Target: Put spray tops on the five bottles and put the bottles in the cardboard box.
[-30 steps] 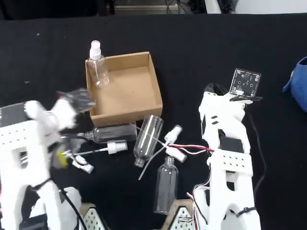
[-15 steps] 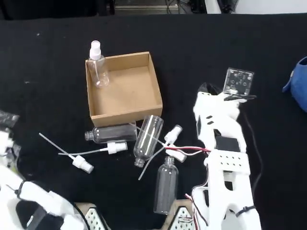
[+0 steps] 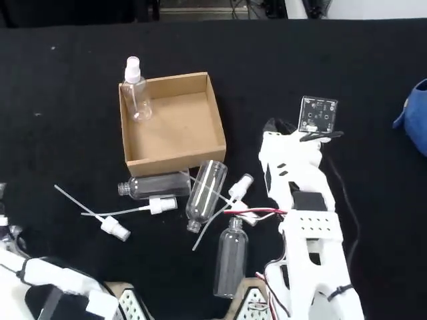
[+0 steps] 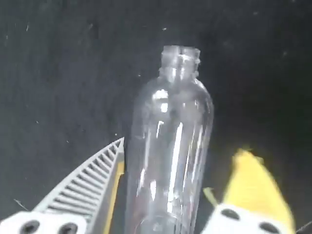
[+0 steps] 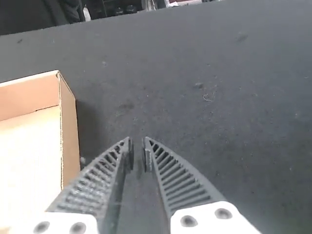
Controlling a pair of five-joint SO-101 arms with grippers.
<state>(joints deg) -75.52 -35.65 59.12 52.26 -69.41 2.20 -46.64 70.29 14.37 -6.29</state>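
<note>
Between the left jaws sits a clear bottle [image 4: 168,161], ungripped, its long axis running away from the wrist with the bare neck outward. The right jaws, nearly together and empty, hang over the desk [image 5: 219,73] just beside the cardboard box [image 5: 63,112]. The nearest spray top [image 3: 241,185] lies back toward that arm's base.

Arms, two. left arm [image 3: 47,293]: low, high view's lower-left corner; left gripper [image 4: 181,148] open around bottle [image 4: 170,165]. right arm [image 3: 303,213]: stretched forward; right gripper [image 5: 137,146] fingers nearly together, empty.
</note>
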